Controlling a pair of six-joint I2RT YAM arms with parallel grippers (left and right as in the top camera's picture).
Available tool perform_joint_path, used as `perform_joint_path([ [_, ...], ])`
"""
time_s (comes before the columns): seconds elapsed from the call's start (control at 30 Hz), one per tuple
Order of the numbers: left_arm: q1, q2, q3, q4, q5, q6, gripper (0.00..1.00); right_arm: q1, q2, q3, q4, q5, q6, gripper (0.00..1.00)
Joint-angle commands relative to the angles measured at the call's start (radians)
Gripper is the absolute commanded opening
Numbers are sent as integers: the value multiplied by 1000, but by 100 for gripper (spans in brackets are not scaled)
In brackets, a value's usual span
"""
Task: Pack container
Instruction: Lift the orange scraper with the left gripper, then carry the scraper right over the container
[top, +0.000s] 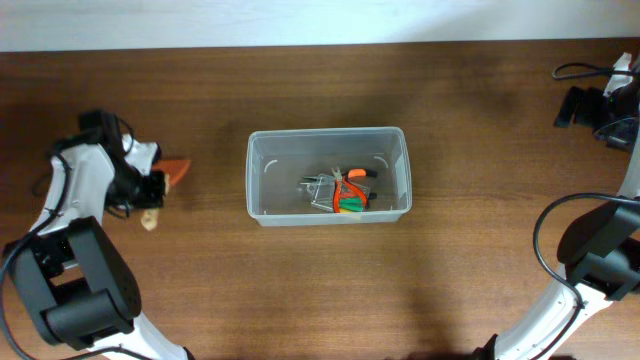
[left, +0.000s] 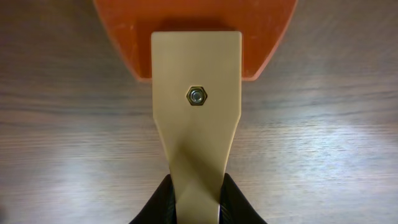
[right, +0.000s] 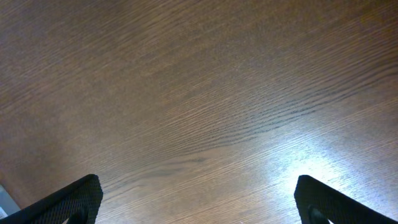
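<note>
The container (top: 280, 175) sits at the middle of the worktop (top: 480, 70), long sides running left to right, its rim well apart from every worktop edge. Bare wood lies open on all four sides of it. Inside, a small cluster of tools (top: 345, 192) (orange, green and metal, too tangled to sort out) lies slightly right of centre near the wall closest to the robot, leaving roughly the left third of the floor free. Well apart to the left, the left claw (left: 198, 200) is pinched tight on the narrow end of a scraper (left: 196, 124) with a tan handle, a hex nut and an orange blade. Whether the blade touches the wood I cannot tell. The right claw (right: 199, 202) is spread wide and holds nothing, over bare worktop at the far right.
</note>
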Motion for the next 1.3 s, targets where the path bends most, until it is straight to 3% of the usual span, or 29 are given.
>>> perform_joint_path([
  [0.0,-4,-1,115,-43,18,-10,3,5,-9,-4,0,-2,6,99],
  [0.33,-9,-2,336,-177,19,-10,2,5,-9,-4,0,-2,6,99],
  [0.53,-87,-12,476,-249,19,0,2,5,-9,-4,0,-2,6,99],
  [0.77,-318,-20,633,-318,22,43,2,5,-9,-4,0,-2,6,99],
  [1.03,-615,-21,643,-312,21,119,2,5,-9,-4,0,-2,6,99],
  [1.27,-772,-21,643,-238,11,127,2,5,-9,-4,0,-2,6,99],
])
